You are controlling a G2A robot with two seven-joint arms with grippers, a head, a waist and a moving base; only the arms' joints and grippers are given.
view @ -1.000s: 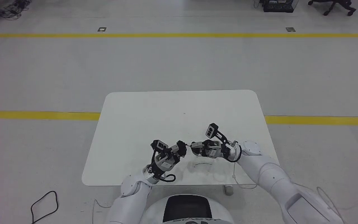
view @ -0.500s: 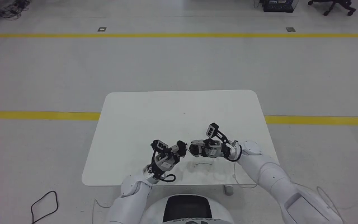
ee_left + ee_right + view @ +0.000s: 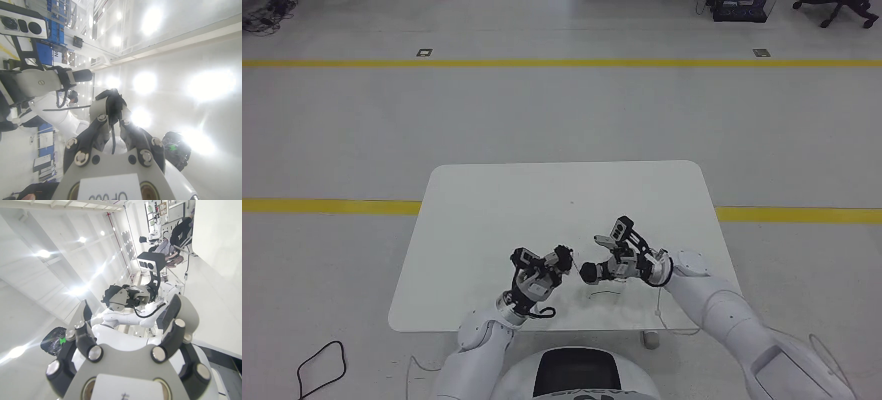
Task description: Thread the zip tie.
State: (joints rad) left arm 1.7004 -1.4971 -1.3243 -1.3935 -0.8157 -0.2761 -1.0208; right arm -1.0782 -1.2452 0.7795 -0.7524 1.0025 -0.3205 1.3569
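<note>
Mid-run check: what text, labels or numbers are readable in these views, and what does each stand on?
No text reads whole.
Left wrist label, white, on that wrist's housing: upside down and cut off by the frame edge.
White sign in the room behind: sideways, partly hidden, unreadable.
Right wrist label, white, on that wrist's housing: cut off.
Wall posters: too small to read.

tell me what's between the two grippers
The zip tie: its thin strap sticks out of the left gripper toward the right gripper, in the left wrist view.
</note>
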